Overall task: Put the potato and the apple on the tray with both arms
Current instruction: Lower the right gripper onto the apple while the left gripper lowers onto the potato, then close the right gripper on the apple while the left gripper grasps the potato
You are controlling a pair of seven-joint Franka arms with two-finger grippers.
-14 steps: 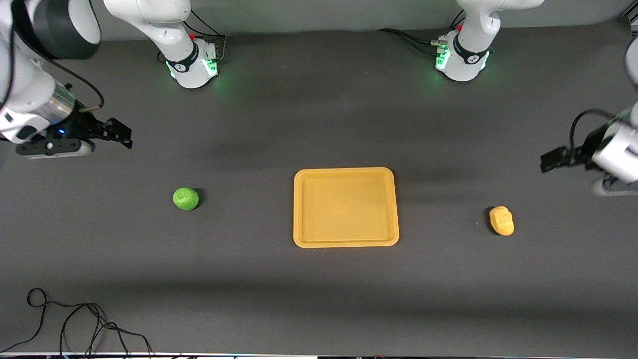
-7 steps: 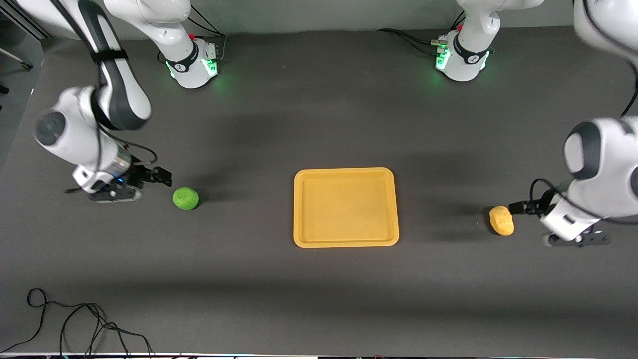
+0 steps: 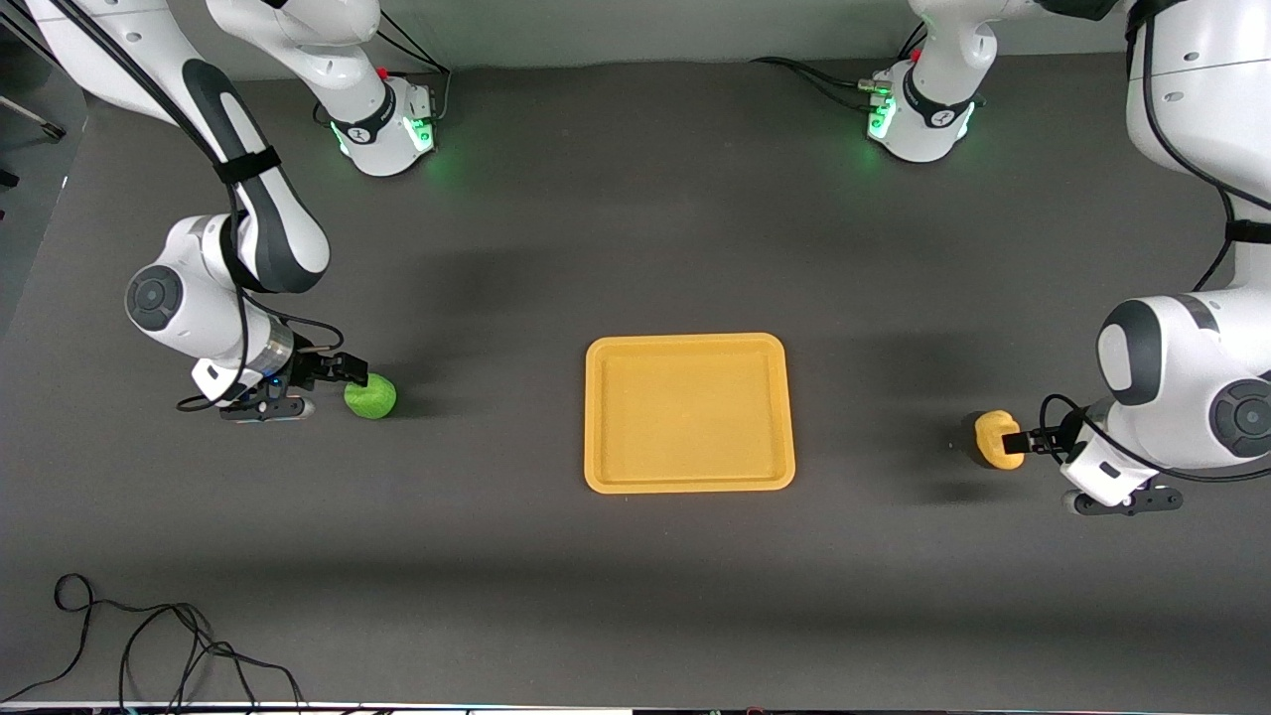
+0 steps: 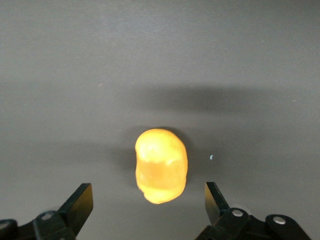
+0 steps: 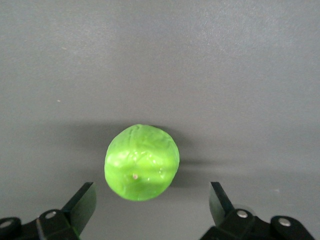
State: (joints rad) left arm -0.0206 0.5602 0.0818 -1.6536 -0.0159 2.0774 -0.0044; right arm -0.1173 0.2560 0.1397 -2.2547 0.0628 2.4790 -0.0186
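Dark table [image 3: 635, 596]; black cable [image 3: 149, 645] at its near edge

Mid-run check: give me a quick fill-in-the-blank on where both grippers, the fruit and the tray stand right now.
1. The left gripper has its fingers ____ on either side of the potato.
2. The right gripper is lined up on the ____.
3. The tray holds ____ of the two items.
4. The potato lies toward the ____ arm's end of the table.

Missing words: open; apple; neither; left
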